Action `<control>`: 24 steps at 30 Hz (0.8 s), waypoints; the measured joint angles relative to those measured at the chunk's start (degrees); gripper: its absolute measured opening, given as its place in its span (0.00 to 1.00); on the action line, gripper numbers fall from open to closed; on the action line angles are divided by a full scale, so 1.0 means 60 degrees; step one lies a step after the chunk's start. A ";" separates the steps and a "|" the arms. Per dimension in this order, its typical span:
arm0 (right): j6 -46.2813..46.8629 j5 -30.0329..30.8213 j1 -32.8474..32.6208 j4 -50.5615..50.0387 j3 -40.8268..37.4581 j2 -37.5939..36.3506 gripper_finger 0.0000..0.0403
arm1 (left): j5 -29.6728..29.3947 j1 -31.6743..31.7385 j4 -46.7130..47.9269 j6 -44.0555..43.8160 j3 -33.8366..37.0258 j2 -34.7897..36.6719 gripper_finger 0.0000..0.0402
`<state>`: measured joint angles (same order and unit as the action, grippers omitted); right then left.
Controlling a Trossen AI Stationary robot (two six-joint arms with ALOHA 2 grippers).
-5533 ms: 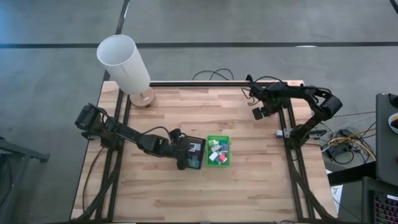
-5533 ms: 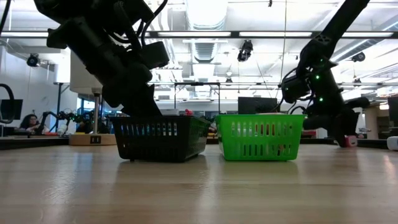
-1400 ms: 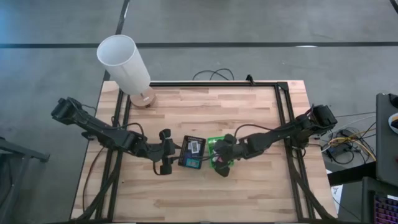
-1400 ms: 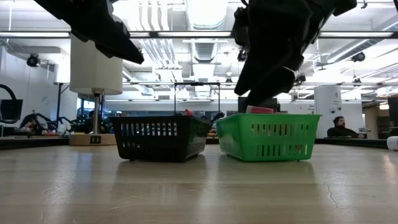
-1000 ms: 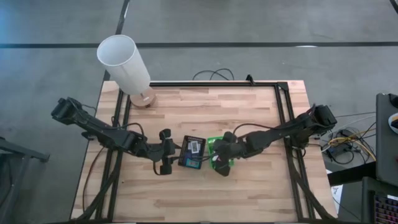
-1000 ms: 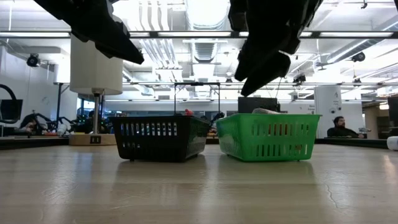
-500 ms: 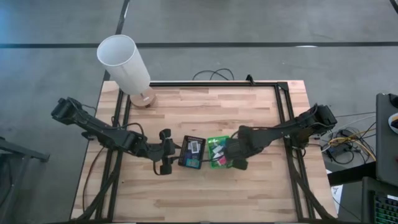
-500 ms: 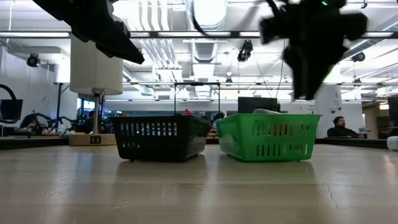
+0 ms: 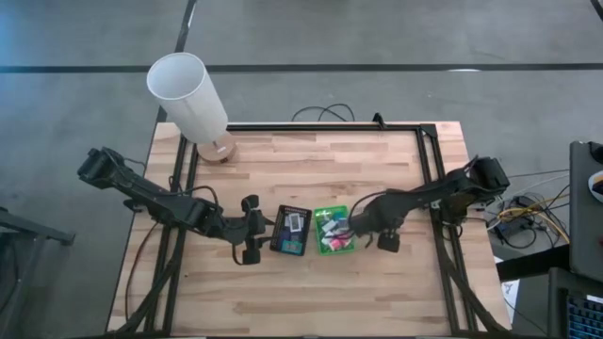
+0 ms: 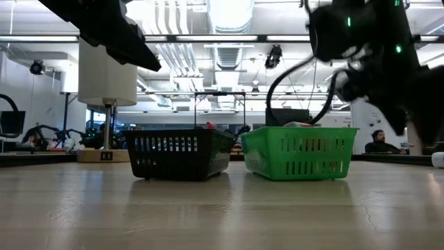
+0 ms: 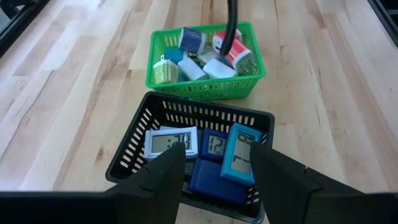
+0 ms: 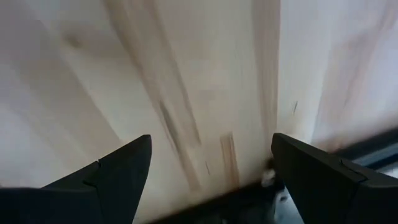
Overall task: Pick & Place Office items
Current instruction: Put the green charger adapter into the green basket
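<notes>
Dark fingers, left: the left gripper [image 11: 214, 177] stands with its jaws parted and nothing between them, beside the black basket [image 11: 163, 109] on the side away from the green one; the fingertips [image 11: 171, 163] cut off the basket's near wall in the wrist view.
Dark fingers, right: the right gripper [image 12: 211, 171] is spread wide and empty, with only blurred bare wood between the two fingers [image 12: 124, 168]; in the high view its head [image 9: 386, 240] sits just beside the green basket [image 9: 332, 249], on the side away from the black one.
Black basket contents: small digital clocks, one white-framed [image 11: 169, 143], one dark blue [image 11: 216, 143], one teal [image 11: 240, 160] leaning on edge, and a flat dark-blue piece [image 11: 214, 180] partly hidden beneath them.
Green basket contents: office items [image 11: 205, 55], small wall chargers in white, blue, pale green and red-pink, heaped together; a dark cable [image 11: 231, 25] crosses over them and hides part of the pile.
Low view: mesh walls hide nearly all contents; both arms are cut off by the top edge, the right one smeared.
Baskets: side by side near the middle of the wooden table [image 9: 311, 292], close but apart.
Lamp: white cylindrical shade [image 9: 187, 94] at a far corner of the table, its wooden base [image 9: 219, 151] partly covered by the shade.
Background: the far room has ceiling lights and ducts, monitors and a seated person.
</notes>
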<state>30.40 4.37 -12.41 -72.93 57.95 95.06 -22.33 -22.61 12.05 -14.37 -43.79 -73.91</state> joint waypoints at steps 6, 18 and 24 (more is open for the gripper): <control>0.0427 -0.0813 0.0899 -0.1109 -0.0843 0.0101 0.81 | 0.0007 0.0000 0.0000 -0.0146 0.0000 0.0000 0.47; 0.0618 -0.0862 0.1461 -0.1195 -0.0749 0.0114 0.81 | 0.0007 0.0000 0.0001 -0.0181 0.0000 -0.0004 0.47; 0.0432 0.0331 0.1108 -0.0975 0.0183 0.0074 0.81 | 0.0007 0.0007 0.0004 -0.0186 0.0000 -0.0004 0.47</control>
<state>32.99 6.36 -5.76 -78.78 59.05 95.50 -22.28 -22.57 12.08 -15.49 -43.79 -73.93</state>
